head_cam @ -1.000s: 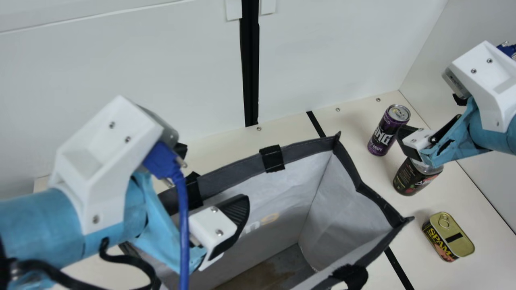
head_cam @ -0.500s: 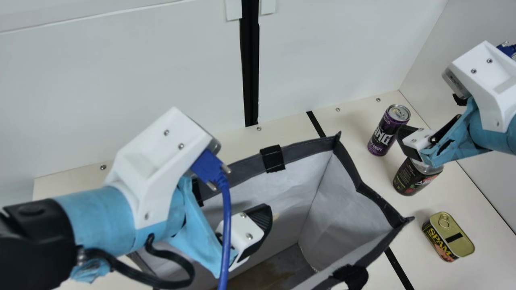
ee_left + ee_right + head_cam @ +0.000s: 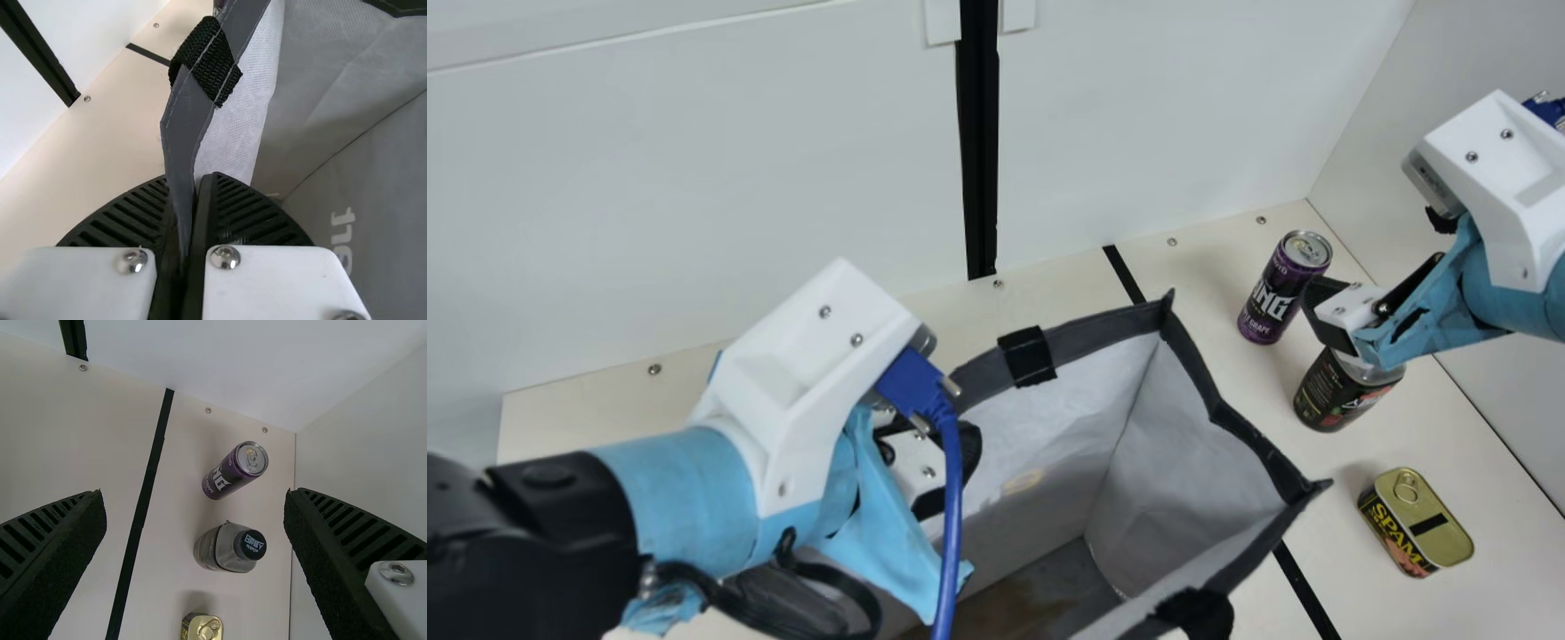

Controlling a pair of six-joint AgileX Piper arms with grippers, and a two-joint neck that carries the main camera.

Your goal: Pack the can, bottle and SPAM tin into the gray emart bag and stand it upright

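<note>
Bottle [image 3: 1336, 396] between can [image 3: 1272, 302] and tin [image 3: 1421, 520]

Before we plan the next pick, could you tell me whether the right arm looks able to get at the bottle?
Probably yes: its fingers are spread open above the bottle, and nothing visible lies between them and it.

Bottle [image 3: 1341, 396] right of bag [image 3: 1192, 471] (can [image 3: 1276, 293] behind).

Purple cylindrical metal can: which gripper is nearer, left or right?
Right. The black-fingered right gripper hangs open, close beside the can in the main view; the left gripper is clamped on the gray fabric bag's rim, farther off to the can's left.
</note>
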